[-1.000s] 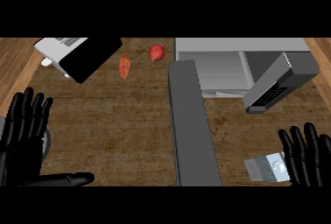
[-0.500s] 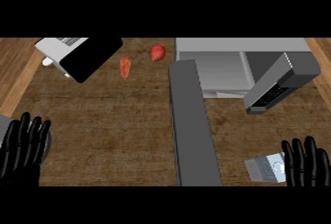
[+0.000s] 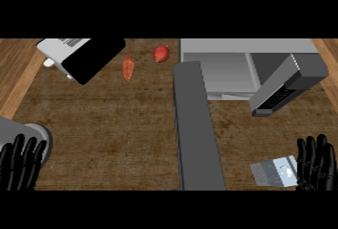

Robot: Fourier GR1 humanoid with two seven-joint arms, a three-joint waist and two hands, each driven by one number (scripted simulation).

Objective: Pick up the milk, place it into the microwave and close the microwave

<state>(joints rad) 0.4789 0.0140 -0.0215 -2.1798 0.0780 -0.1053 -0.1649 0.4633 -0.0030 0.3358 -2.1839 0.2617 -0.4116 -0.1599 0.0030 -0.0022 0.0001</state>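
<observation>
1. The microwave [image 3: 228, 71] sits at the far right of the wooden surface [image 3: 105, 120], its door [image 3: 196, 134] swung wide open and reaching toward the near edge as a long grey slab.
2. The milk [image 3: 276, 171], a small grey and white carton, lies on the surface in front of the microwave, to the right of the open door and well short of the cavity.
3. The right hand [image 3: 315, 166] shows at the near right edge, just beside the milk on its right; its fingers are straight and point up, holding nothing, and whether they touch the carton cannot be told.
4. The left hand [image 3: 22, 163] rests at the near left edge, far across the surface from the microwave, fingers straight and spread, with nothing in it.
5. A grey slanted panel [image 3: 287, 85] stands at the microwave's right front.
6. To the microwave's left lie two red-orange food items [image 3: 128, 68], and farther left a white and black appliance [image 3: 79, 56] sits at an angle.
</observation>
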